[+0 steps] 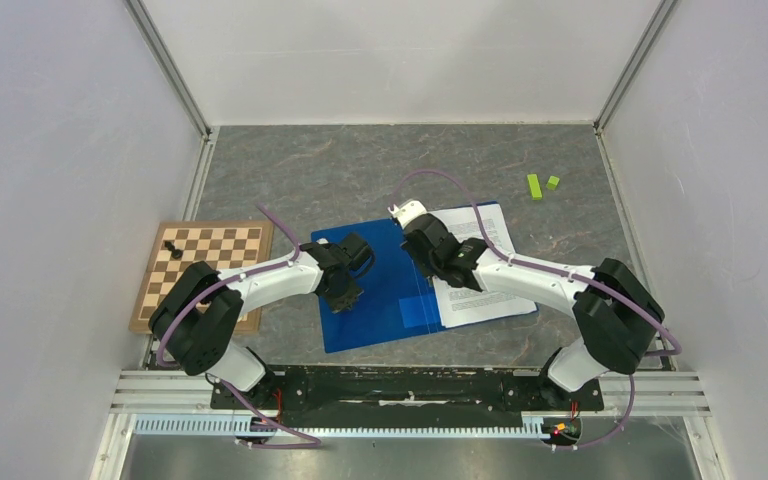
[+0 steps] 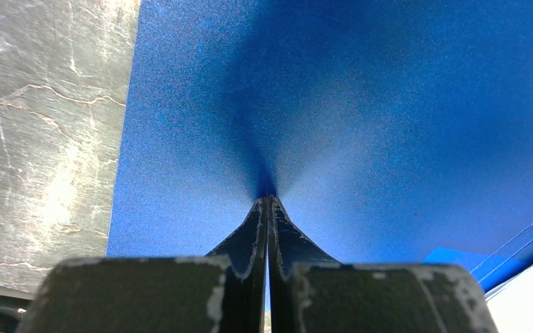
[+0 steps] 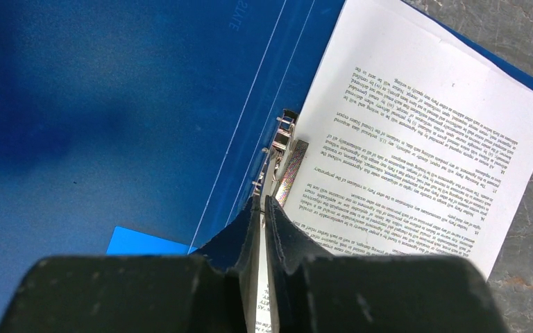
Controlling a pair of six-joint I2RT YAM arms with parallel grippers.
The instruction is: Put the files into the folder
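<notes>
The blue folder [image 1: 380, 300] lies open on the table, and its inner cover fills the left wrist view [image 2: 388, 104]. The files [image 1: 485, 280], white sheets printed with black text [image 3: 416, 152], lie on its right half. My left gripper [image 1: 345, 285] is shut with nothing between its fingers, its tips [image 2: 268, 199] down on the left cover. My right gripper [image 1: 428, 248] is at the spine, its jaws closed to a thin slit [image 3: 262, 200] on the near end of the metal clip [image 3: 284, 149].
A wooden chessboard [image 1: 205, 270] with one black piece [image 1: 170, 246] lies at the left, beside the left arm. Two small green blocks [image 1: 534, 186] sit at the back right. White walls close in the grey table [image 1: 360, 170] on three sides.
</notes>
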